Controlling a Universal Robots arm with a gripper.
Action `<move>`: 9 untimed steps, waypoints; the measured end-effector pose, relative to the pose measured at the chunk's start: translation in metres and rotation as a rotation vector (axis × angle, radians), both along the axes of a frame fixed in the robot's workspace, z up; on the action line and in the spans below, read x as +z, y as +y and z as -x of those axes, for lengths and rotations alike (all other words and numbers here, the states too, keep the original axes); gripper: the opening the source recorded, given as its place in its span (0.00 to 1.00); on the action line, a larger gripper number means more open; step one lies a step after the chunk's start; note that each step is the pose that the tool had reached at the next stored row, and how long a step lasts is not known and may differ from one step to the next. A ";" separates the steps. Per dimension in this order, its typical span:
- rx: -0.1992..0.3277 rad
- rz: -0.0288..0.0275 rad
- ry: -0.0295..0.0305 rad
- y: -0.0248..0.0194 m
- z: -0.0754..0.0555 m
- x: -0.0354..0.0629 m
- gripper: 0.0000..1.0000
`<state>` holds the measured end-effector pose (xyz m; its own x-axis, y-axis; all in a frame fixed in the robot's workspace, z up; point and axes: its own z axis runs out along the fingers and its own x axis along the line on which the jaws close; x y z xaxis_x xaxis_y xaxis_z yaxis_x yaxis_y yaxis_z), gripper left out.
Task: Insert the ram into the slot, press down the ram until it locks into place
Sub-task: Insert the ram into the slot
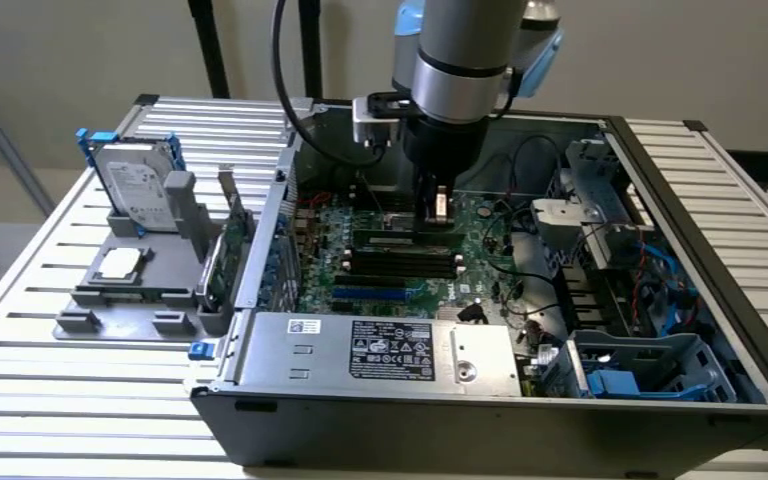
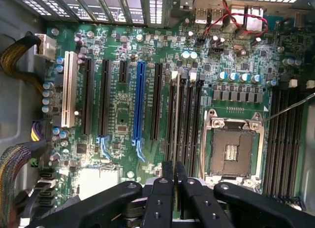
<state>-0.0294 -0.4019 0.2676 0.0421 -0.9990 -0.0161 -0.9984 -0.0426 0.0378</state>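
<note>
In the exterior view the ram, a thin green stick with dark chips, is on edge above the slot, one of several parallel black sockets on the motherboard. My gripper reaches straight down inside the open case, its tips at the ram's end toward the exterior view's right. The wrist view has my gripper nearly shut, fingers slightly apart over one end of the slot. Pale latches mark the far ends of these sockets. Whether the tips touch the ram cannot be told.
A bright blue slot and the bare CPU socket flank the memory sockets. Red and black wires loop nearby. The power supply and drive cage hem in the board. An upright green card and a hard drive stand outside the case.
</note>
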 end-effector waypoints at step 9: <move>0.000 0.0000 -0.0001 0.0000 0.000 -0.0164 0.13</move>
